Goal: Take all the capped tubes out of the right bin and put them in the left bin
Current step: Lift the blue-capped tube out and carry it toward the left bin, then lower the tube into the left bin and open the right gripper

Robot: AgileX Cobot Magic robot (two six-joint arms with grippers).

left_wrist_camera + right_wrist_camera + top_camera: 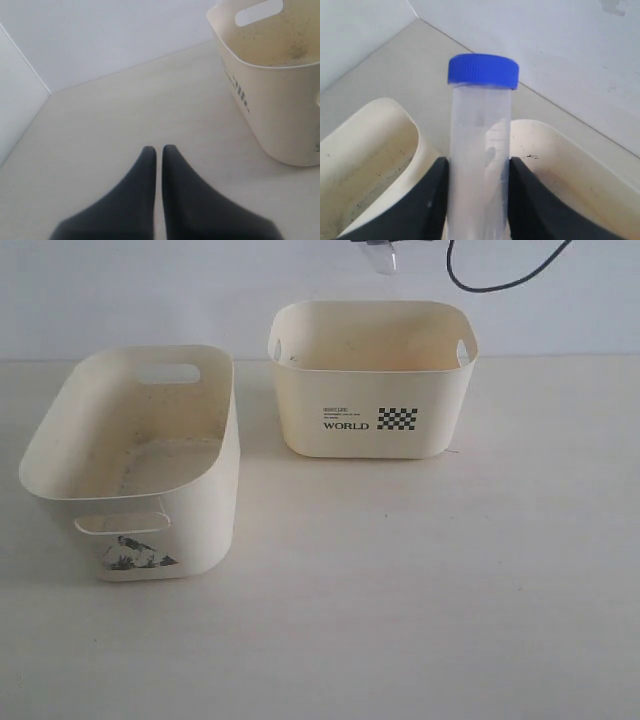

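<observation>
- My right jaws are gripping a blue-capped tube (481, 125), half-open around its body, above the bins.
- My left jaws are closed, holding nothing.
- Transfer step is under way; the next move, as I judge it, is carrying the tube over the WORLD bin and releasing.

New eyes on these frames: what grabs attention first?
The blue-capped tube, clamped in the right end effector, fills the right wrist view. In the exterior view the checkered WORLD bin stands right of the longer left bin on a pale table. The left end effector is shut and empty beside the left bin.
</observation>
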